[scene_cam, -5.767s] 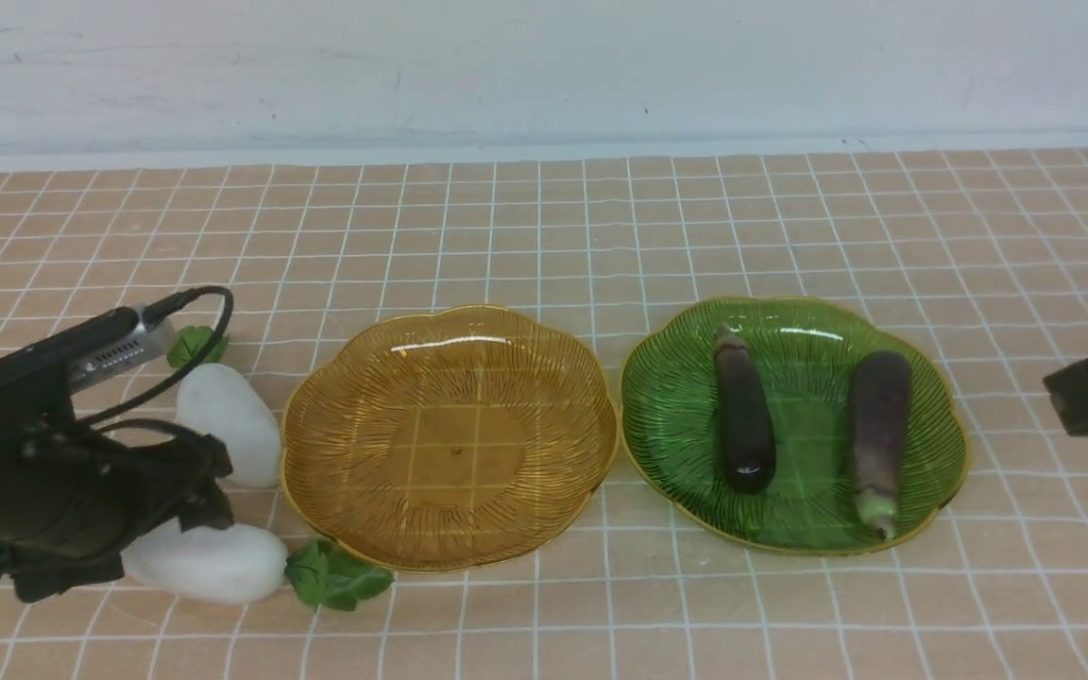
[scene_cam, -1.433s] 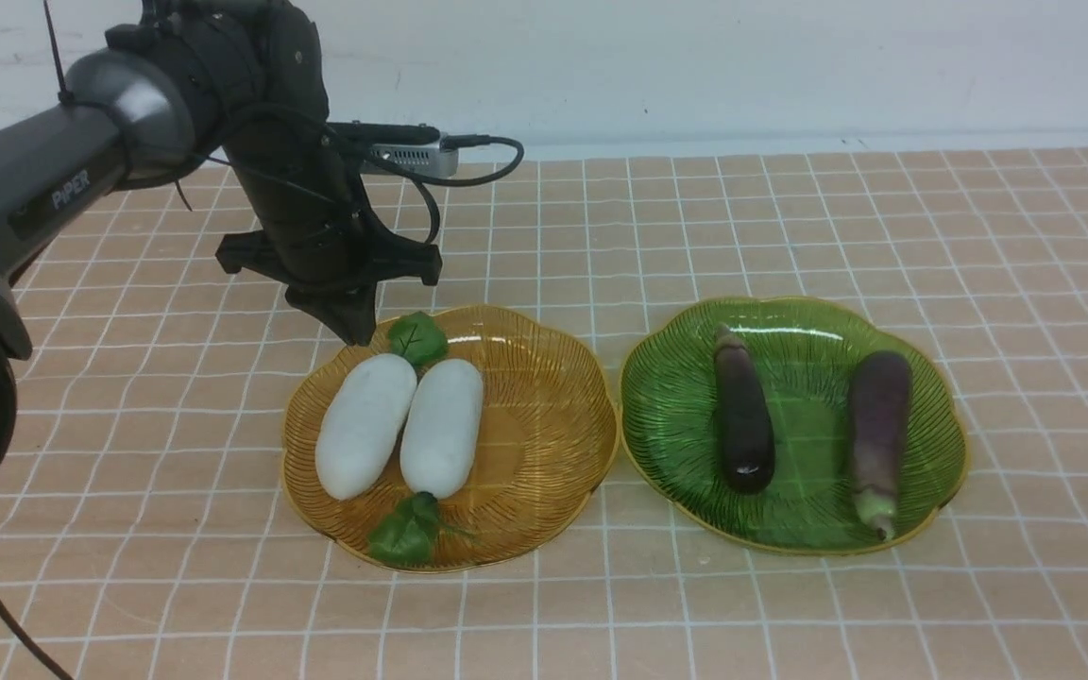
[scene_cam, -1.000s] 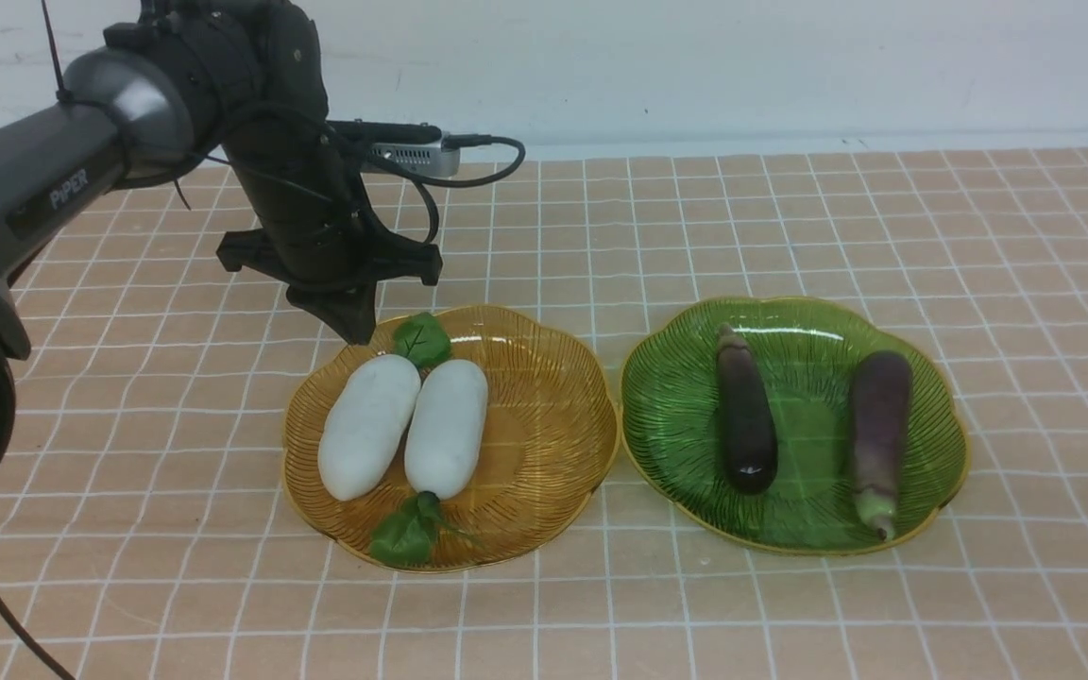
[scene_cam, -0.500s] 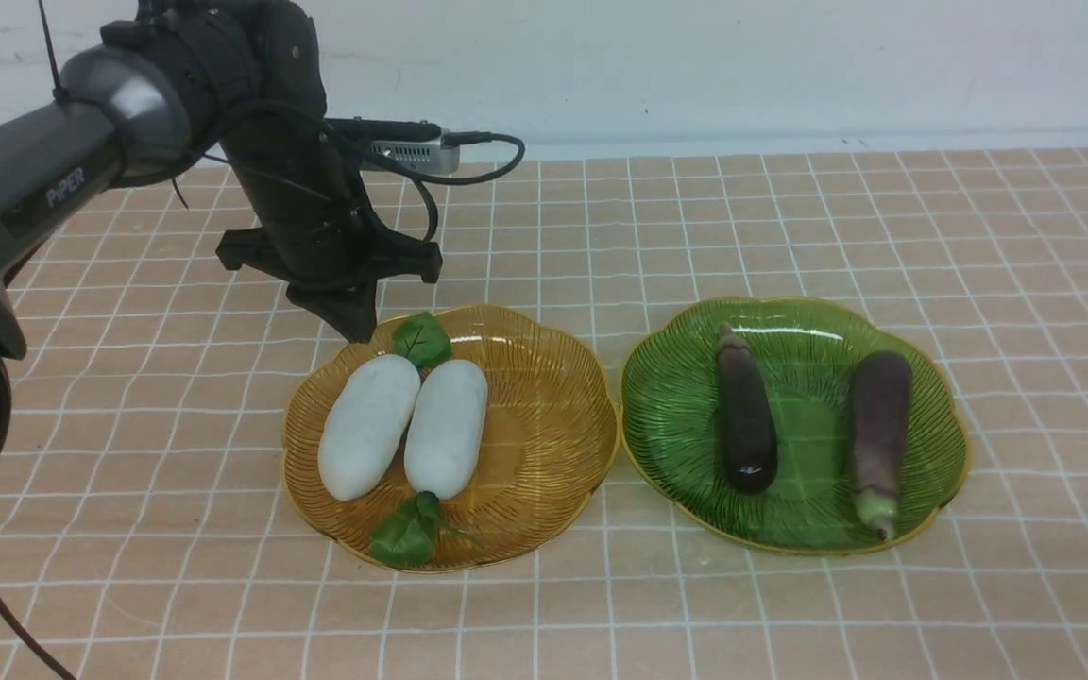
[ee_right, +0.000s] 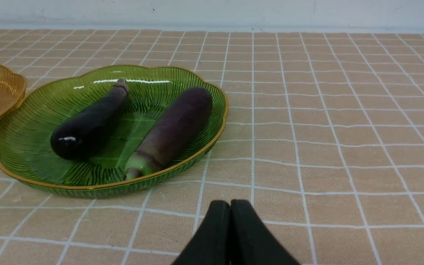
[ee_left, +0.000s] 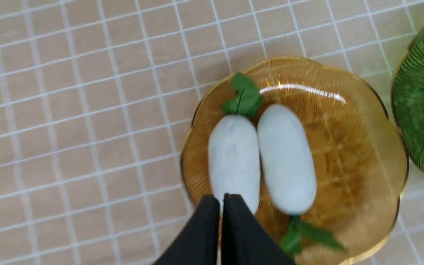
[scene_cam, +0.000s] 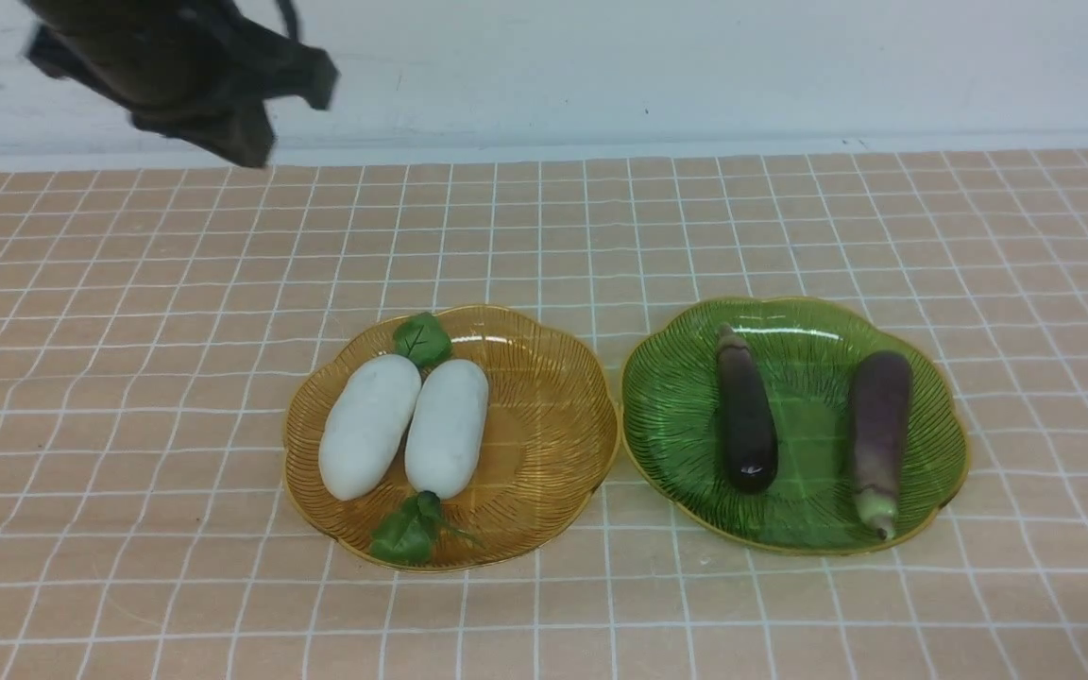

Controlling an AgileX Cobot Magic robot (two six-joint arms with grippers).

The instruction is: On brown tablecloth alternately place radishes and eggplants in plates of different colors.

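- The left gripper had just lifted away from beside the amber plate; half a second earlier it hung close by that plate's far rim, and now it stood beyond and to the left of it, high over the far edge of the brown tablecloth.
- Its fingers were together with nothing between them, and so were those of the right gripper, which the front view did not show.
- Both radishes, the left one and the right one, lay inside the amber plate, toward its left side, where they had come to rest; nearly six seconds earlier they were on the cloth to the left of it.
- Both eggplants, the glossy dark one and the lighter purple one, lay in the green plate, immediately to the right of the amber plate, as they had throughout.
- For the task, that probably meant the placing was finished, and the left arm seemed to be heading back out of the way.
- Counted: two radishes, two eggplants, two plates, one tablecloth, two grippers.
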